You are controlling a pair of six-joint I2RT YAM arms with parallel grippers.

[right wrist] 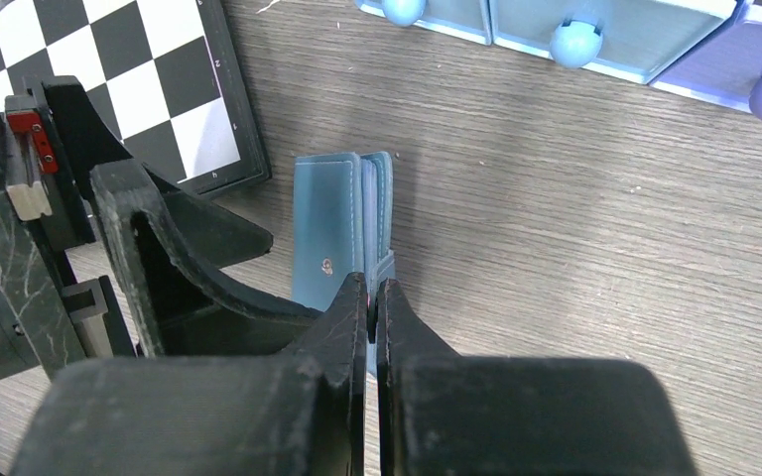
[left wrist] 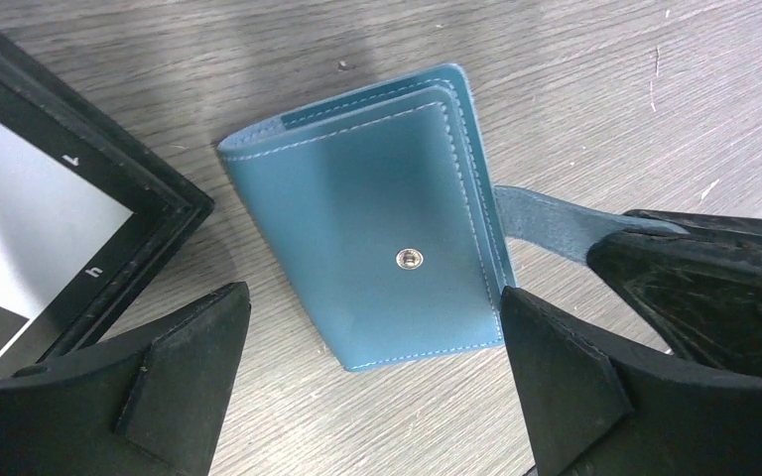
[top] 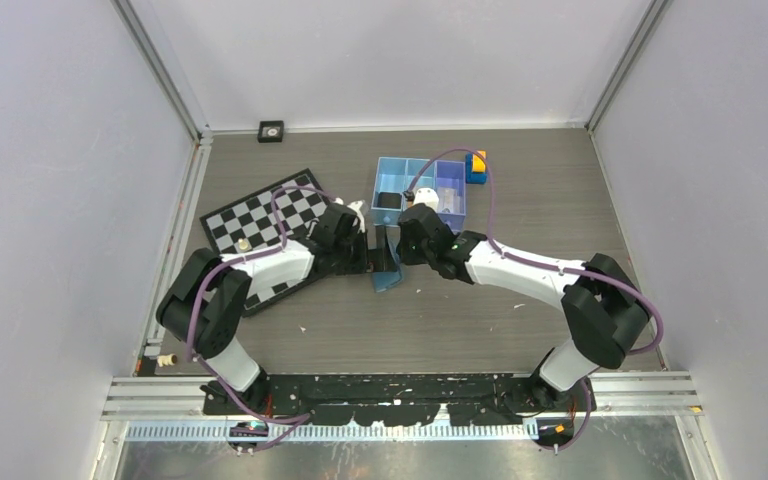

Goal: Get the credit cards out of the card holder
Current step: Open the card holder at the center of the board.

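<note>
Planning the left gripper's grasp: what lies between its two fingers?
The folded card holder, hanging from the right gripper; the left wrist view shows it.

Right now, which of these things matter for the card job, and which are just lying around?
Part of the job: card holder, its flap pinched by the right gripper; left gripper, open around it. No cards showing.

Lying about: chessboard, blue tray, toy blocks.

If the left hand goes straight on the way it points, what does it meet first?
Most likely the card holder, hanging from the right gripper between the left hand's open fingers; how far off it is, I cannot tell.
</note>
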